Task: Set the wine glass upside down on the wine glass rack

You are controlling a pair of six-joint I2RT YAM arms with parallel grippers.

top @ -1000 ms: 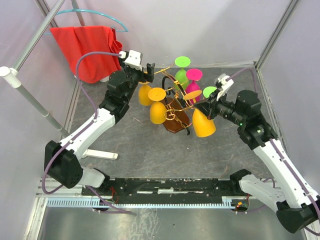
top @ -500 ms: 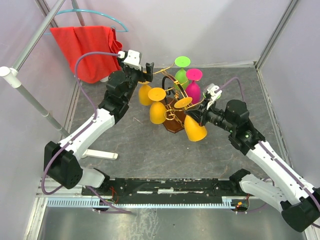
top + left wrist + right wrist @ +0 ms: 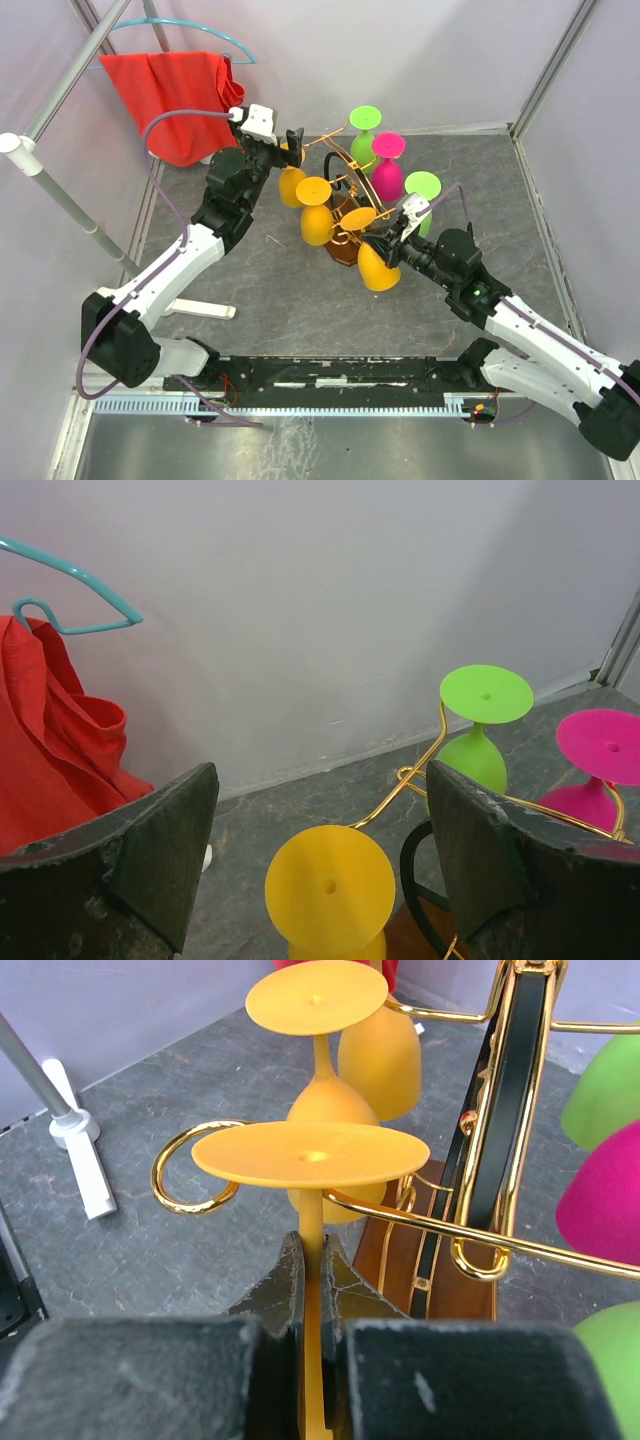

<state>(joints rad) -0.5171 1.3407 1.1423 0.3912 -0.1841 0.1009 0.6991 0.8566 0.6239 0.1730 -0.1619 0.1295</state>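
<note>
The wine glass is being held inverted just right of the middle of the top view. Its flat round foot is facing up and its bowl down, with the long axis running close to upright at a slight lean. Its thin stem is being clamped by the right tool, whose arm is being stretched low from the lower right toward the wine glass rack. In the right wrist view the foot is sitting just over a gold wire arm with a curled end; contact cannot be told. The left tool is being held with its fingers apart above another orange glass, opaque and smooth. The counter is showing grey and mottled.
</note>
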